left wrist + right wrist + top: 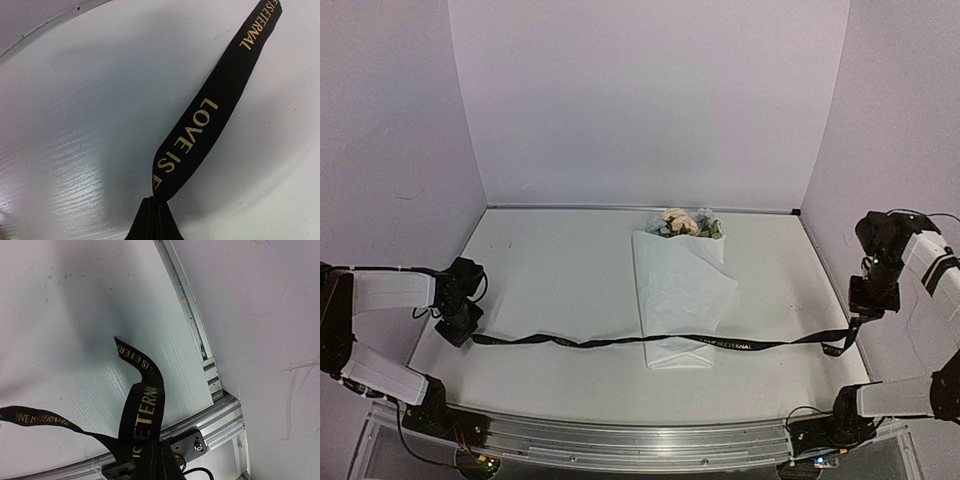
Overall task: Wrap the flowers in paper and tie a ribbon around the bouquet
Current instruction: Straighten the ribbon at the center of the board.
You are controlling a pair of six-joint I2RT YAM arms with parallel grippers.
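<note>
Ribbon [650, 343] of narrow black fabric with gold lettering runs along the white table's [550, 270] front edge, clamped tight near each end by the left gripper [468, 338] and the right gripper [847, 340] at either side edge. It crosses the white paper-cone bouquet's [675, 295] narrow end; peach and pale blue blooms [685, 223] reach the back edge.

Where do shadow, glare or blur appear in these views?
Top view: soft even light, ribbon lettering too small to read. Left wrist view: lettering sharp, shadow beside the ribbon, streaky glare on the table. Right wrist view: dark shadow above the ribbon end, nearest lettering slightly blurred.
</note>
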